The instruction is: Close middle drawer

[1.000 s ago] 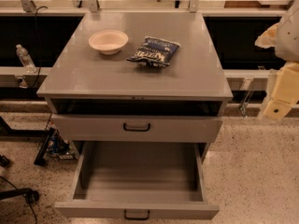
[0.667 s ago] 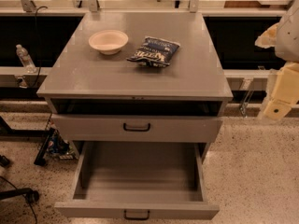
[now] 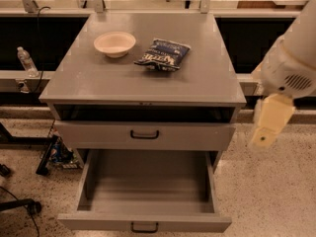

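Speckled floor [image 3: 276, 201], lab clutter behind, grey drawer bench [image 3: 207, 78] centre frame. On its top there's a cream bowl [image 3: 114, 43] at 11 o'clock and a dark snack bag [image 3: 163, 54] just beside it, toward 12.

Change over the last second: only the arm, now lower and further into view. The middle drawer [image 3: 148, 191] is at 6 o'clock, pulled far out toward the camera with nothing inside. Its front panel and small black pull [image 3: 144, 226] sit at the bottom edge of view, at the same extension as a second ago. The top drawer [image 3: 98, 135] above it, with the bigger handle, sits slightly proud with a dark gap over it; also unchanged. Lowest drawer isn't visible.

My read: closing hasn't started, zero progress, no contact yet.

Arm pose: the white arm [image 3: 296, 58] comes in from 2 o'clock, off the bench's right side. The gripper [image 3: 269, 125] hangs down at 3 o'clock, about level with the top drawer's front. It's clear of the bench and well apart from the middle drawer's front panel. Can't tell whether the jaws are released or clenched; nothing seen held.

Next, I'd guess it has to drop and swing toward 6 o'clock, get in front of the panel, then push toward 12. Watch the drawer's right front corner on the way round.
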### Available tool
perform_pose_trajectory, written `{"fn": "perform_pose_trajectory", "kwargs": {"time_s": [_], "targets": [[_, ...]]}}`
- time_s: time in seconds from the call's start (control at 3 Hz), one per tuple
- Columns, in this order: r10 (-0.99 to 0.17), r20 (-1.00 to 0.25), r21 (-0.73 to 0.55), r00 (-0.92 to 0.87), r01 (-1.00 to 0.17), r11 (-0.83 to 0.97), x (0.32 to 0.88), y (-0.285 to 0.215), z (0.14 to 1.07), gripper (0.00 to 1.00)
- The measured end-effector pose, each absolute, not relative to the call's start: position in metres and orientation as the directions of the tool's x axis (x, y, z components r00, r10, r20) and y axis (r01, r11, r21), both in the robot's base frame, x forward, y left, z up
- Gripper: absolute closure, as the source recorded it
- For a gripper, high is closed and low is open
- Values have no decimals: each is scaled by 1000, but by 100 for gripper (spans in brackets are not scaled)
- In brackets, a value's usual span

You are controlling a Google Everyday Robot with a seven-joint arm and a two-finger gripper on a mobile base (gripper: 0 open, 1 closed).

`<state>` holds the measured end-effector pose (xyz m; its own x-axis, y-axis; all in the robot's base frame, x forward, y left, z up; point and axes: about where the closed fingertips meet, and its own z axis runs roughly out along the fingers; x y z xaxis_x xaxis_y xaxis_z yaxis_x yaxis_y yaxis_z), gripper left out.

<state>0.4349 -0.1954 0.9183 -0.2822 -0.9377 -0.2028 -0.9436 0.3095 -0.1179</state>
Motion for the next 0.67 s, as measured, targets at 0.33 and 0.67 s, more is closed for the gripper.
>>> {"fn": "perform_pose_trajectory", "kwargs": {"time_s": [0.33,0.67], "targets": [[-921,-155,1,-358,-932,362,422,-184,860,0],[-892,-131,97,-432,-901,422,397,-170,809,0]]}}
